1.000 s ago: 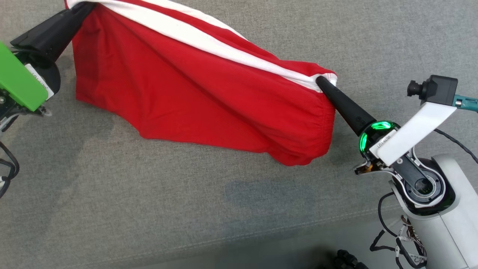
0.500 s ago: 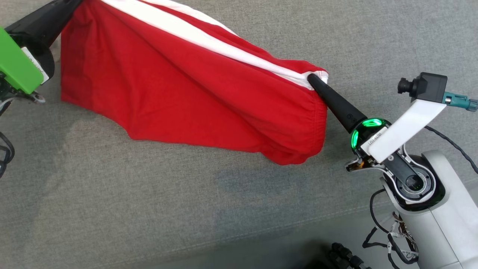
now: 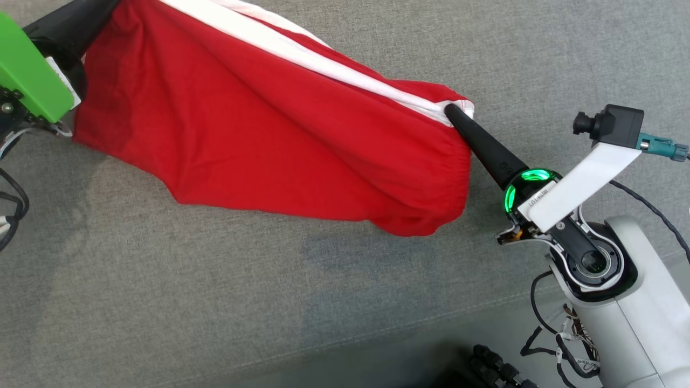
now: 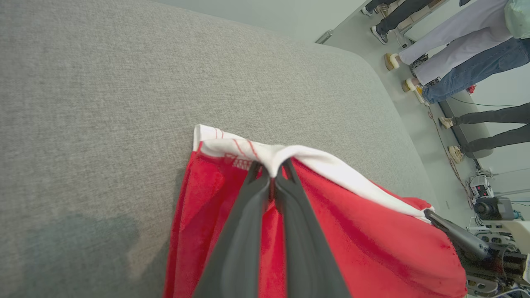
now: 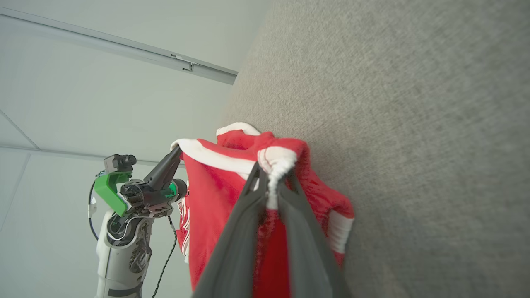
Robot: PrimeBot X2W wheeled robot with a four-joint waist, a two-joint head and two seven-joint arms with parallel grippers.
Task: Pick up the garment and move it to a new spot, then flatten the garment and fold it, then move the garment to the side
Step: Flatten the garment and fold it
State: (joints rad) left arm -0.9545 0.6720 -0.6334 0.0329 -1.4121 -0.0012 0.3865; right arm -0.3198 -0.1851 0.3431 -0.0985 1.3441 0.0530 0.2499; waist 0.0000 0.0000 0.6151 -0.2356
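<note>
The garment (image 3: pixel 269 124) is red with a white stripe along its top edge and hangs stretched between my two grippers above the grey couch surface (image 3: pixel 215 302). My left gripper (image 4: pixel 271 176) is shut on the garment's white-edged corner (image 4: pixel 265 153) at the upper left of the head view. At the right of that view my right gripper (image 3: pixel 450 110) is shut on the other corner, red with a white band (image 5: pixel 275 161). The lower hem sags toward the cushion. In the right wrist view the left arm (image 5: pixel 136 194) holds the far corner.
The couch's front edge (image 3: pixel 377 345) runs along the bottom of the head view, with black cables (image 3: pixel 496 366) below it. Several people's legs (image 4: pixel 455 54) stand on the floor beyond the couch's far end in the left wrist view. A pale wall (image 5: pixel 83 82) is behind.
The garment has slackened and sags lower and wider in the head view. The left arm lowered slightly and shifted right in the head view. The right gripper has barely moved.
</note>
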